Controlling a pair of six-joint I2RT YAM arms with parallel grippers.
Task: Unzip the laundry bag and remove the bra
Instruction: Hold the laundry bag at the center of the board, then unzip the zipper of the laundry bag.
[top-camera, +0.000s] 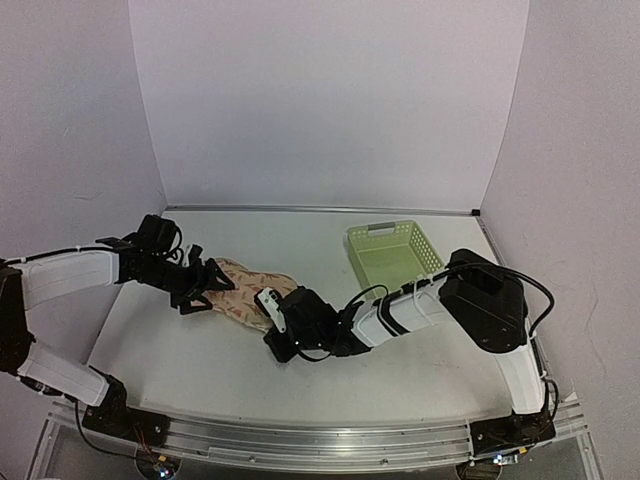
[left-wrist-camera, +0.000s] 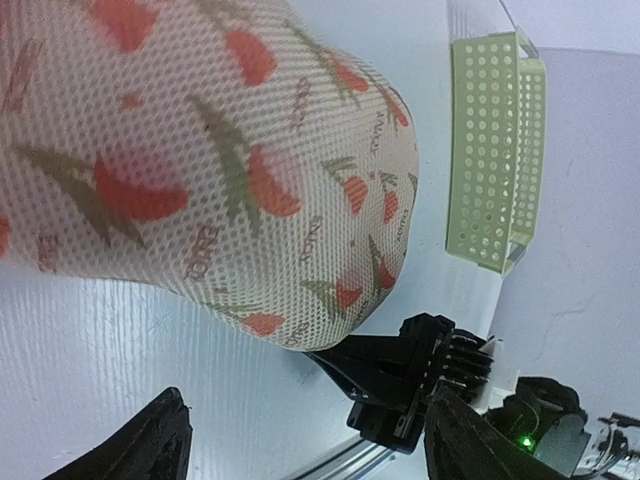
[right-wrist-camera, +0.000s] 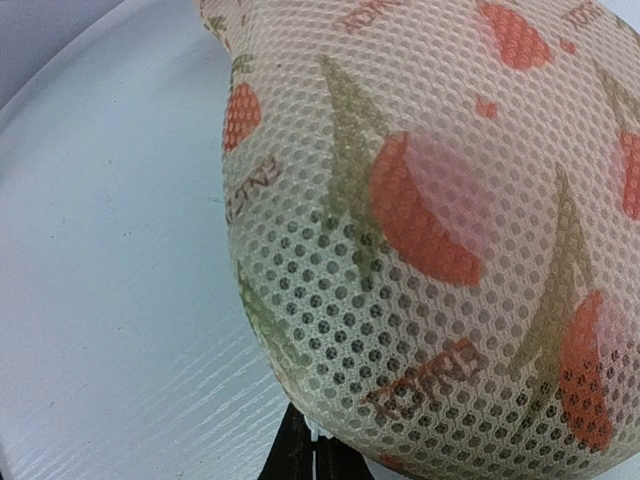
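— Where did the laundry bag (top-camera: 243, 288) lie?
— On the table (top-camera: 180, 350), left of centre and well apart from the pale green basket (top-camera: 385, 228) on its right. It stretched between the two grippers.
— And the left gripper (left-wrist-camera: 308, 395)?
— At the bag's far-left end, fingers spread wide with nothing between them. The mesh sat just beyond their tips.
— The right gripper (right-wrist-camera: 305, 455)?
— At the near-right end, fingers pressed together right at the mesh edge. Whether they pinched any fabric, I couldn't tell.

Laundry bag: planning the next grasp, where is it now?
Top view: the laundry bag lies left of centre, between the left pincer and the right pincer; the green basket sits farther right.
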